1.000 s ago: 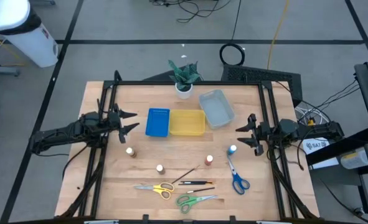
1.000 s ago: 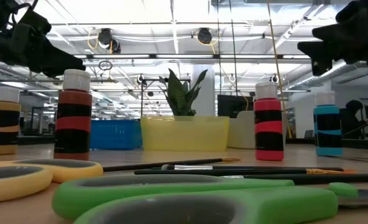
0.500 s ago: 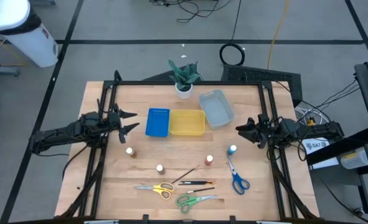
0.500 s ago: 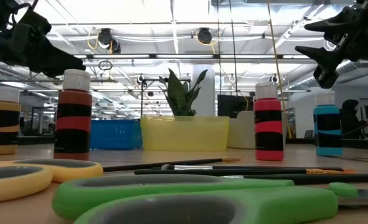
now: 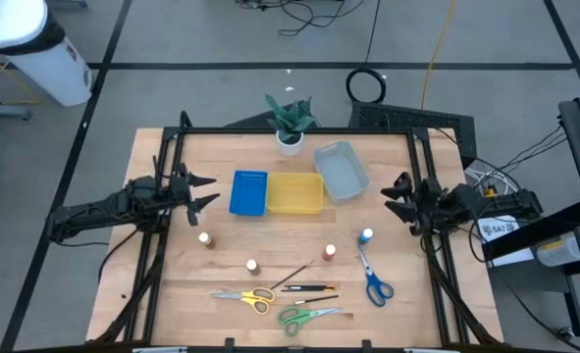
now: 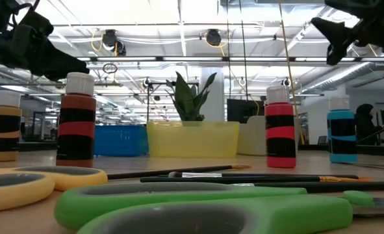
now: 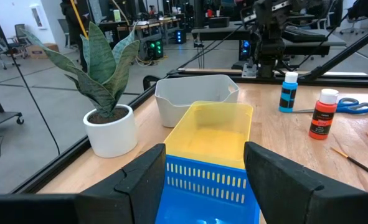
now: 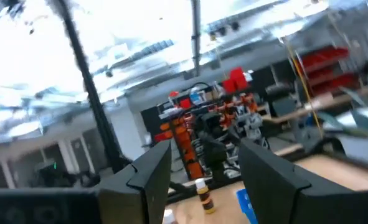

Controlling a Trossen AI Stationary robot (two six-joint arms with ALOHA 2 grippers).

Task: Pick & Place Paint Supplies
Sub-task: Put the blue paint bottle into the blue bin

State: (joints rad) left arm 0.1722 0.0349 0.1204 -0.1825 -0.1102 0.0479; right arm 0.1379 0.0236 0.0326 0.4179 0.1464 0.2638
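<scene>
Several small paint bottles stand on the wooden table, among them a blue one (image 5: 367,236), a red one (image 5: 329,253) and one at the left (image 5: 205,238). Thin dark brushes (image 5: 307,287) lie near the front edge, flanked by yellow scissors (image 5: 246,296), green scissors (image 5: 307,316) and blue scissors (image 5: 373,280). My left gripper (image 5: 209,190) hovers open beside the blue tray, pointing across it (image 7: 205,180). My right gripper (image 5: 392,194) is open above the table's right side, tipped upward, nothing between its fingers (image 8: 205,180).
A blue tray (image 5: 249,192), a yellow tray (image 5: 294,193) and a clear tray (image 5: 341,171) sit in a row at the table's far middle. A potted plant (image 5: 290,120) stands at the far edge. A black frame (image 5: 419,157) runs along the table's sides.
My right gripper has risen a little and tipped its fingers upward, drawing back slightly toward the table's right edge. Its wrist view now looks into the room rather than at the table. My left gripper has kept still.
</scene>
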